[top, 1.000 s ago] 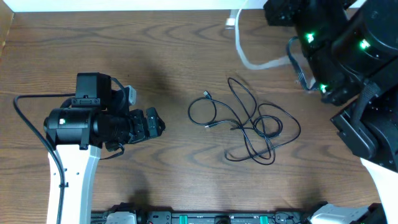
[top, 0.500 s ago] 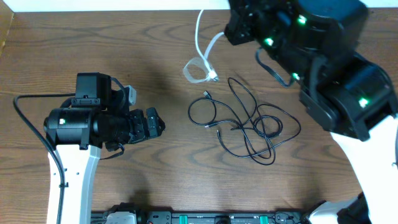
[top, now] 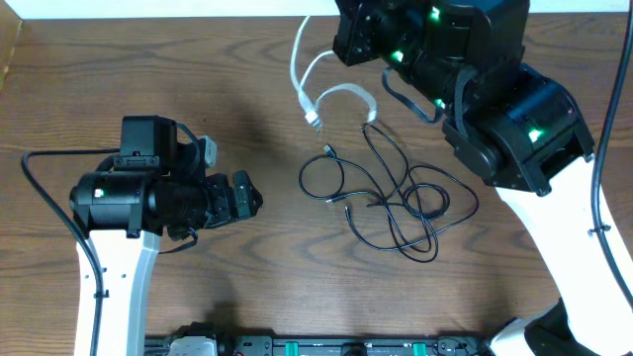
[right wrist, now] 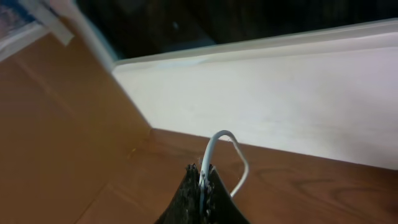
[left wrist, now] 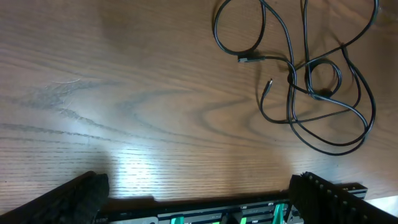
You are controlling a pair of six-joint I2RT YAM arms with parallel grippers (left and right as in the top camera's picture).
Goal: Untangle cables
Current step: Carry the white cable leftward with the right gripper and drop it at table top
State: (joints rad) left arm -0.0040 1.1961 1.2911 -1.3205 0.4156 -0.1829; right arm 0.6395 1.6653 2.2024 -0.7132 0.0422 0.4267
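My right claw [right wrist: 202, 182] is pinched shut on the thin white cable [right wrist: 221, 134]. In the right wrist view the cord runs up out of the dark fingertips and curls over in a small loop, above the brown wooden table [right wrist: 292, 186] and in front of a pale wall. From overhead, that white cable [top: 343, 89] hangs out from under the right arm at the far side of the table. It drops in two curved strands, and one pale plug end [top: 315, 119] dangles just above the black cords.

The thin black cables [top: 406, 195] lie flat on the table [top: 198, 79] near its middle, looped over one another in a loose knot. One small black plug [top: 329, 150] points toward the far side at the left edge of the tangle.

My left claw [top: 249, 195] stands wide with nothing between its fingers. It points toward the tangle but sits well apart from it, to its left. In the left wrist view both dark fingertips [left wrist: 74, 198] frame the bottom edge, and the black cables [left wrist: 291, 78] lie ahead at upper right.
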